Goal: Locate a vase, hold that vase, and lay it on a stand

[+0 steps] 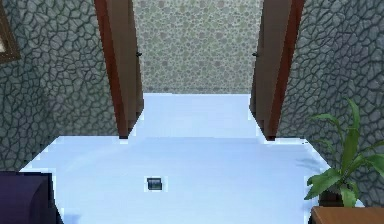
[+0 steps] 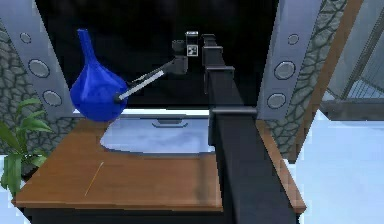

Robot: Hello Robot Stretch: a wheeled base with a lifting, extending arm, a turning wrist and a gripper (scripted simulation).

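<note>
In the arm side view, the blue vase [image 2: 95, 88] is seen at the far end of the pincer [image 2: 126, 92], its narrow neck pointing up and its round body set against a dark opening. It is held by the pincer and hangs above the back left corner of the wooden tabletop [image 2: 150, 182]. Its underside appears just clear of the wood, though the gap is hard to judge from this angle. Whether the fingers are set wide or narrow cannot be told. The dark arm [image 2: 236, 150] is seen rising from the bottom edge, crossing the tabletop's right part. A pale sheet [image 2: 160, 138] lies on the tabletop near its far edge, to the right of the vase. A leafy plant [image 2: 18, 145] stands beside the tabletop's left end.

In the forward view, a pale floor [image 1: 200, 160] is shown leading to a doorway flanked by two brown doors [image 1: 118, 60]. A small dark object [image 1: 154, 183] lies on the floor.
</note>
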